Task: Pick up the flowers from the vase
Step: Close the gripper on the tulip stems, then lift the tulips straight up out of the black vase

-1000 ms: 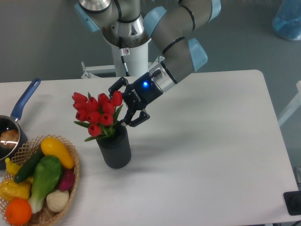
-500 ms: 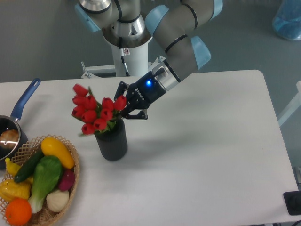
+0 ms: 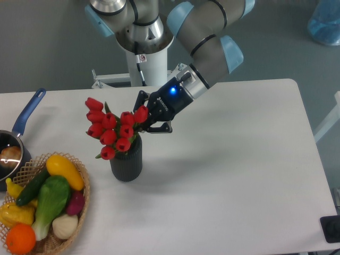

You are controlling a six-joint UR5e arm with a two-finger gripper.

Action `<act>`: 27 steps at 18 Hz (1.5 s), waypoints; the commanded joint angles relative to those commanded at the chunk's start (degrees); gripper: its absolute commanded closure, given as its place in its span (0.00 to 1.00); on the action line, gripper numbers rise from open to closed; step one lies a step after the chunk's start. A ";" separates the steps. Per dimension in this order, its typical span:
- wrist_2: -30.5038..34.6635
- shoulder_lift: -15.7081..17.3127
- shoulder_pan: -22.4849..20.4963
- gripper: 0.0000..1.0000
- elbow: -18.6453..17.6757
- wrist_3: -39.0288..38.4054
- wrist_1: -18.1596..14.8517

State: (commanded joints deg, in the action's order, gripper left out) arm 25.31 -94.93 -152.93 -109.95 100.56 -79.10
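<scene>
- Fixed camera, looking down on a white table (image 3: 239,175). Only this one view is given.
- Centre left of the frame: a bunch of red tulip flowers (image 3: 114,129) with green leaves, standing in a short dark ribbed vase (image 3: 126,161). The buds lean toward the left; the stems go down into the vase mouth.
- Just right of the bunch, the black two-finger gripper (image 3: 144,118) of the grey and blue arm reaches in from the upper centre. Its fingers appear drawn in close at the right edge of the bunch, against the rightmost bud. Whether they truly clamp stems or only touch them cannot be told, as buds hide the fingertips.
- Lower left corner: a wicker basket (image 3: 81,204) holding vegetables. Left edge: a blue-handled pot (image 3: 21,125).
- Handling, as a judgement: the bunch looks light and soft, with buds that would crush or bend easily. The vase seems light too and may tip or lift along if the stems drag in its mouth.
- The safest hold looks to be low on the gathered stems, just above the vase rim and below the buds, with a straight upward pull.
</scene>
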 joint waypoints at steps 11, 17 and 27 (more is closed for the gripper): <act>-2.72 6.24 -0.09 1.00 2.99 -9.85 -0.17; -5.45 6.95 -0.09 1.00 5.18 -14.41 -0.18; -8.78 7.21 -2.45 1.00 11.16 -24.26 -0.18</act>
State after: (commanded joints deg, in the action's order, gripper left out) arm 16.53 -87.72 -155.38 -98.80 76.30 -79.28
